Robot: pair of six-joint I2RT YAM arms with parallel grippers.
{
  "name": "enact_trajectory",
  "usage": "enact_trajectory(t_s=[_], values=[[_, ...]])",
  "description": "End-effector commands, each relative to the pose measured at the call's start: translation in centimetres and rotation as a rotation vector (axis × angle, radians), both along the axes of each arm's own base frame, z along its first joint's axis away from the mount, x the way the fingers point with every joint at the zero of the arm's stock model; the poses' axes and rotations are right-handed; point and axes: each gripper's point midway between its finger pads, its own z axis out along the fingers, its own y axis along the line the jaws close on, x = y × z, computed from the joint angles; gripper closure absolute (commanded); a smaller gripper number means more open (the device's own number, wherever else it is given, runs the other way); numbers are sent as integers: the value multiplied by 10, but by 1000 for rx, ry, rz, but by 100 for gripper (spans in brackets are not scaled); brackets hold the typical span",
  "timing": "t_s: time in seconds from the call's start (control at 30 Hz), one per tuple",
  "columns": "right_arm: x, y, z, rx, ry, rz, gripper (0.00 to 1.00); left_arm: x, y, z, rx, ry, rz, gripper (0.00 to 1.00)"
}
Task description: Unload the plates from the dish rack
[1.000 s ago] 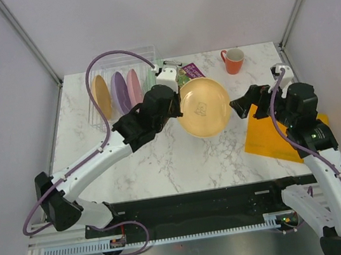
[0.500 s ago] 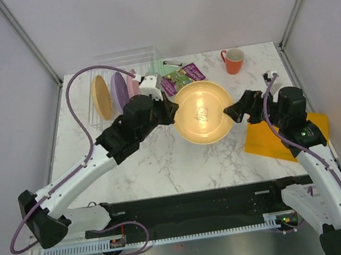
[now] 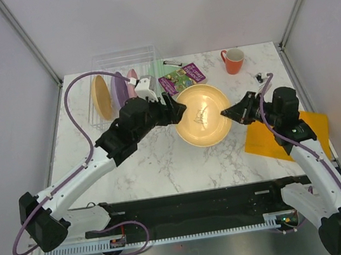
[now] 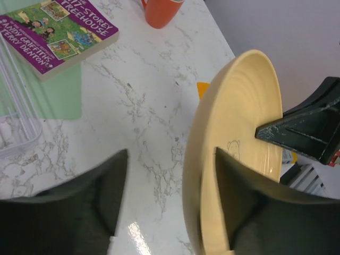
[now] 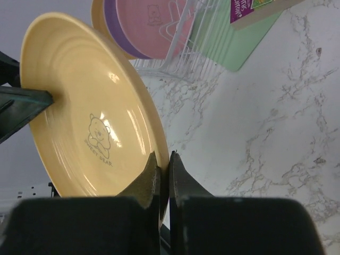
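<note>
While the plate (image 3: 202, 117) hangs tilted above the table (image 3: 162, 161) between my two end effectors, I judge this to be the handover. One plate is out, and three plates (image 3: 117, 90) stand in the rack (image 3: 140, 56) beyond the left end effector (image 4: 171, 155). The right end effector (image 5: 163, 158) is clenched on the rim nearest it. The left one straddles the opposite rim with its fingers spread wider than the rim. Its outer finger is apart from the plate's back, so I read it as released.

Next I would back the left one straight off without brushing the rim. Then the right can lower the plate flat, perhaps near the orange sheet (image 3: 291, 138) under its wrist.

Only the right wrist view shows the pinch. Only the left wrist view shows that gap. The top view and the right wrist view both give the rack count.
</note>
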Motion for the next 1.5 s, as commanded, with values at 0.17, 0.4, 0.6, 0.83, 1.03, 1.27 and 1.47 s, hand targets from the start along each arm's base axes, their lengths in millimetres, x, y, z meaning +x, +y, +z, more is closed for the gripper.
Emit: enact_trajectory(t_s=[0.17,0.4,0.6,0.83,1.03,1.27,1.47], values=[[29,-64,2,-313,13,-307,100,24,85,-36,228,-23,386,0],[48,-84,-75,-436,239,-349,99,11,135,-12,276,-127,506,0],[68,-101,-118,-480,325,-401,100,1,155,4,265,-176,539,0],[82,-97,-154,-484,376,-365,100,-4,162,5,255,-186,545,0],[88,-85,-191,-454,448,-296,69,-3,160,3,272,-186,535,0],[83,-95,-191,-496,443,-327,39,-1,159,1,282,-183,532,0],[80,-119,-144,-589,329,-422,29,0,155,-2,293,-176,516,0]])
